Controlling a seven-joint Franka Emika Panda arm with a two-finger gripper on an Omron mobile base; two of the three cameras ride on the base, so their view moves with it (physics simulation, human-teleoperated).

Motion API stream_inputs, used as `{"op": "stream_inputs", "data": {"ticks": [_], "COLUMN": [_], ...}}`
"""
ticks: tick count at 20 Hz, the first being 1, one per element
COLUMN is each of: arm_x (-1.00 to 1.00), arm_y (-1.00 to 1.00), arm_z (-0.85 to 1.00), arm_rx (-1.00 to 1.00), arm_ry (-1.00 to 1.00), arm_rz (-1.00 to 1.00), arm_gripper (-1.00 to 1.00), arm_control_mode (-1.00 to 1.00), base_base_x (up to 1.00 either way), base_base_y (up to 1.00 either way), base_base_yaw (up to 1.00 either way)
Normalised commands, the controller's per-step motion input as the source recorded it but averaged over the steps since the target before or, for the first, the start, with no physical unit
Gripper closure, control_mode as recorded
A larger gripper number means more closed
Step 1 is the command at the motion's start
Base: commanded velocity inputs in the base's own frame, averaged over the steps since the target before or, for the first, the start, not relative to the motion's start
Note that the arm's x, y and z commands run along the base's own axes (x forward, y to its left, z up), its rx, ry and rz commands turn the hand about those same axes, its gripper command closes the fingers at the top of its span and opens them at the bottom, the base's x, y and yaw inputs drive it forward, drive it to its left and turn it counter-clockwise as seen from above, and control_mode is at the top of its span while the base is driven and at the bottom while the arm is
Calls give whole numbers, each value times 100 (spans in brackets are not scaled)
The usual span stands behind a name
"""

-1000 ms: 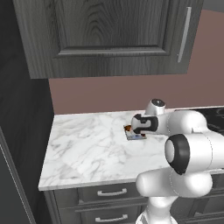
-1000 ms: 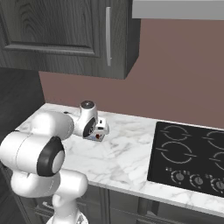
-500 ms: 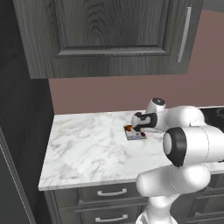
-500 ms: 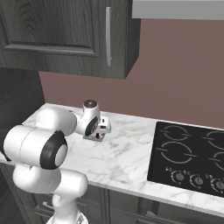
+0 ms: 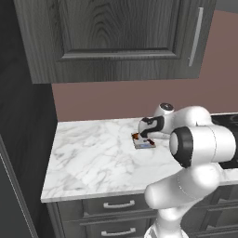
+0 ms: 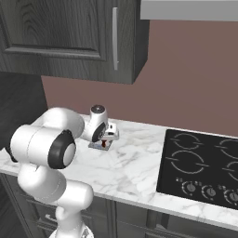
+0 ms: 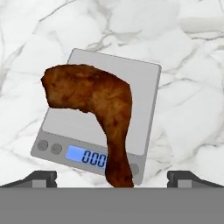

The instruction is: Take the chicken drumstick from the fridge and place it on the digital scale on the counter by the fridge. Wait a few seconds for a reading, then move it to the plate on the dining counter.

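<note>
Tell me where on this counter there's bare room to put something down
Bare marble counter runs from the scale to the left edge by the dark tall panel, and between scale and cooktop. It is crowded at the scale: the chicken drumstick lies on it, with the open gripper just above.

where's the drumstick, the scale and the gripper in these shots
drumstick (image 7: 94,103), hand view, on the thick meaty part
scale (image 7: 135,83), hand view, on its bare grey top beside the meat
gripper (image 7: 112,177), hand view, midway between its two wide-apart fingertips
</note>
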Motion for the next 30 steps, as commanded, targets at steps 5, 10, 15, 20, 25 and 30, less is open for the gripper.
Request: {"op": "stream_inputs", "data": {"ticks": [5,10,15,20,25,30], "arm_x": [5,6,14,20,4,0], "arm_y": [0,0,0,0,0,0], "arm_z": [-16,-19,-15,-15,-5,0], "arm_rx": [0,0,0,0,0,0], "arm_ry": [0,0,0,0,0,0], "arm_rz": [0,0,0,0,0,0], "arm_gripper": [-100,-100,-100,-100,-100,-100], "arm_control_mode": [-100,-100,-100,-100,-100,-100], "base_base_x": [0,0,0,0,0,0], "base_base_y": [0,0,0,0,0,0], "base_base_yaw": [0,0,0,0,0,0]}}
